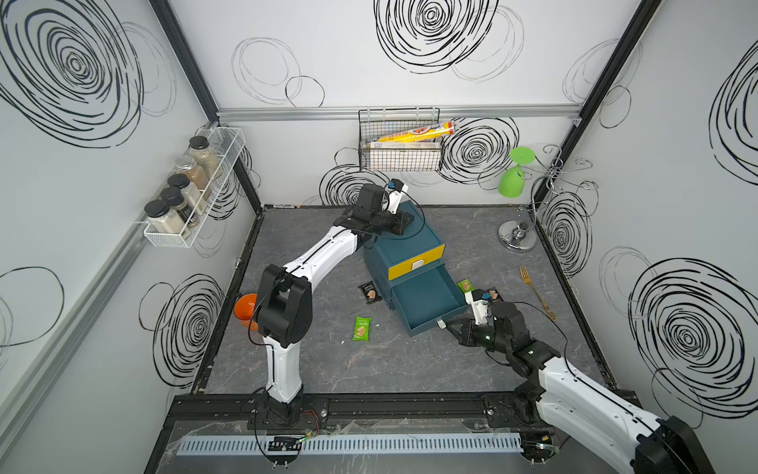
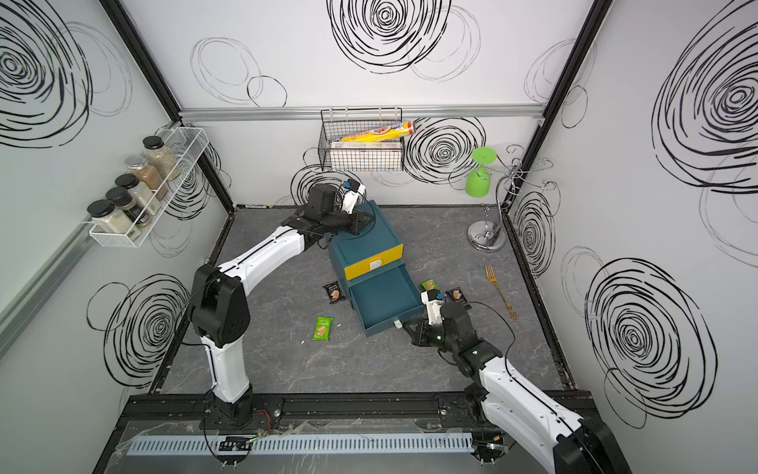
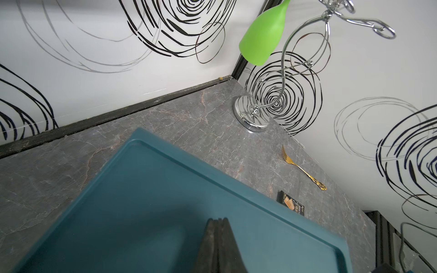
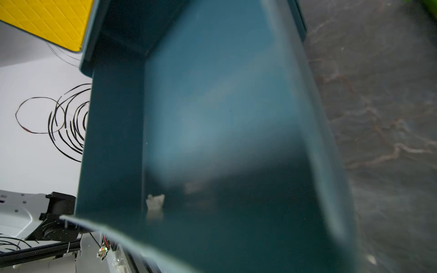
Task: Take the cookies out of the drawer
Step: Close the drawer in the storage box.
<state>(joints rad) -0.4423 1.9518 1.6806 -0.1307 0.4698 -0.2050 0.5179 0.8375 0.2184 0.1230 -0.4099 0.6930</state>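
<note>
Left fingers [image 3: 214, 245] together over cabinet [image 3: 151, 196], fork [image 3: 302, 170] beyond

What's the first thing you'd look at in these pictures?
The teal cabinet mid-table, its lower drawer pulled out and empty-looking, with the right gripper at its front. A green cookie packet and a black cookie packet lie near it. A bright green glass hangs upside down in the far right corner.
</note>
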